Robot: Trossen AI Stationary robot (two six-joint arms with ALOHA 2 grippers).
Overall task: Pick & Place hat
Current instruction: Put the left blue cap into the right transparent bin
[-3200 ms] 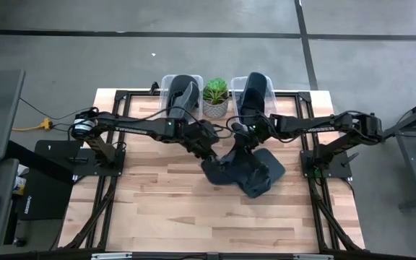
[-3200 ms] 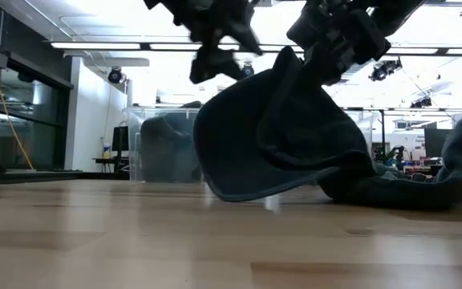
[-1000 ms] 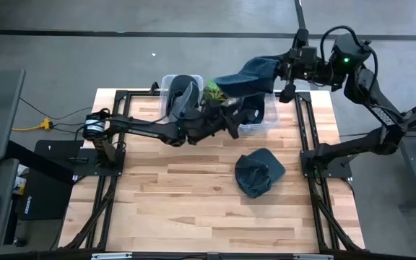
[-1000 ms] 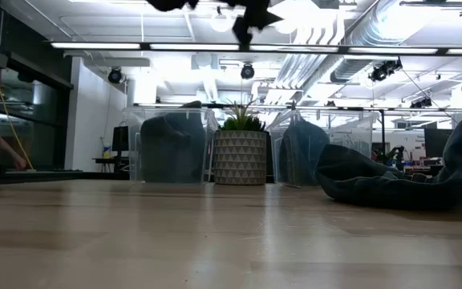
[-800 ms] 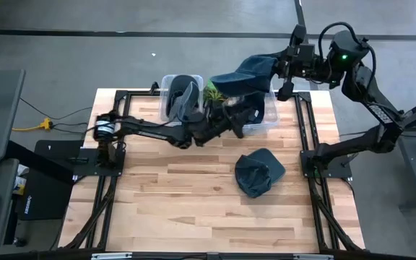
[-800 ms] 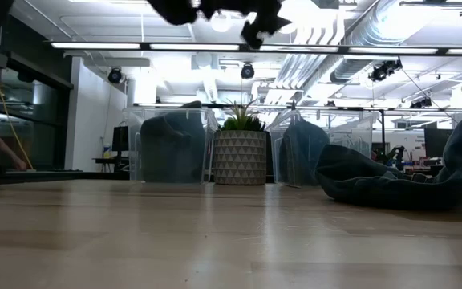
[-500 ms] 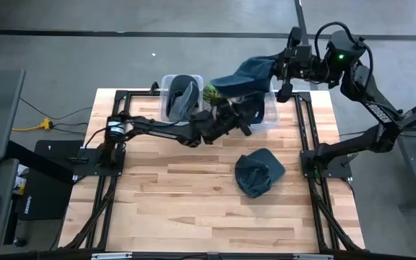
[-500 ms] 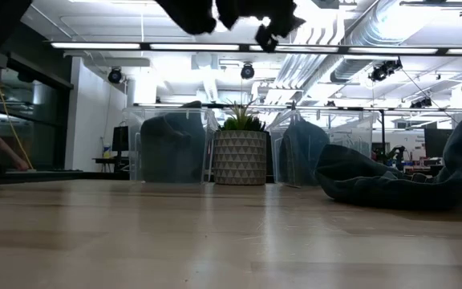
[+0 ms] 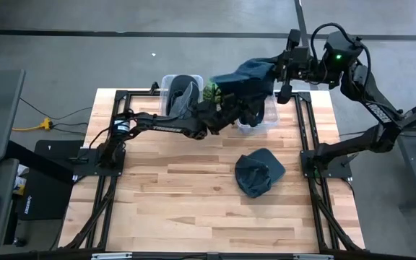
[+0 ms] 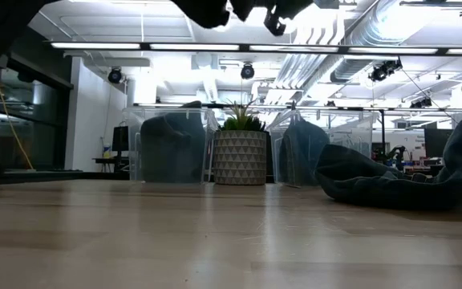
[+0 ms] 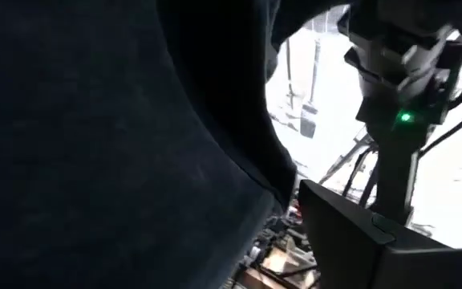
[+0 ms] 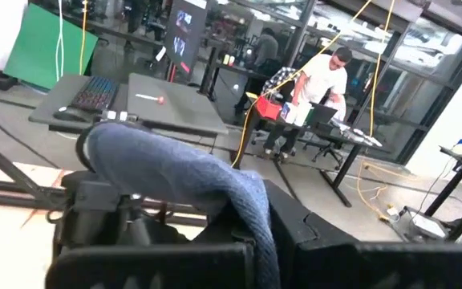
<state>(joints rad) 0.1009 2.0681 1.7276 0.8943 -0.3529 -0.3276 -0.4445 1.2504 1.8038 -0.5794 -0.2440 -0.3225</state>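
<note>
- The right pincer (image 9: 284, 70) hangs high over the bench's (image 9: 165, 209) far edge at about one o'clock, pressed together on a blue hat (image 9: 245, 74), which drapes away from it toward nine o'clock.
- The left pincer (image 9: 245, 108) reaches up just under that hat, above the right-hand clear bin (image 9: 269, 115); its fingers stand spread, and dark cloth fills its wrist view.
- A second dark hat (image 9: 257, 172) lies on the bench at about four o'clock from centre.
- A potted plant (image 10: 241, 152) stands between the right-hand bin and the left clear bin (image 9: 169, 94), which holds dark hats.
</note>
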